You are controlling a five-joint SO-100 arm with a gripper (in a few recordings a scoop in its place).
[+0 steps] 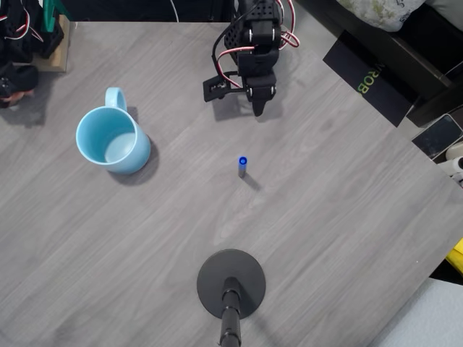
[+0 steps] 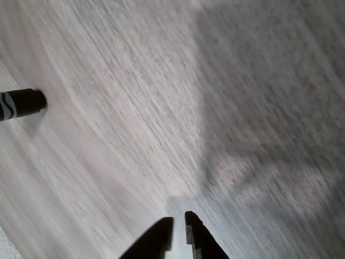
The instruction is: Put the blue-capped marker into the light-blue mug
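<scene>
The marker point(image 1: 242, 166) stood upright on its base near the middle of the table point(image 1: 347, 217), blue cap up, well apart from the mug point(image 1: 112, 141) at the left in the overhead view. The gripper point(image 1: 257, 108) hung at the far side, its jaws nearly together with only a thin slit between them in the wrist view, holding nothing. The main risk looked like tipping: a slim pen standing on end would likely fall and roll if a jaw brushed it. The jaws would need to spread before closing in. A low grip could also let it swing and catch the mug's rim.
</scene>
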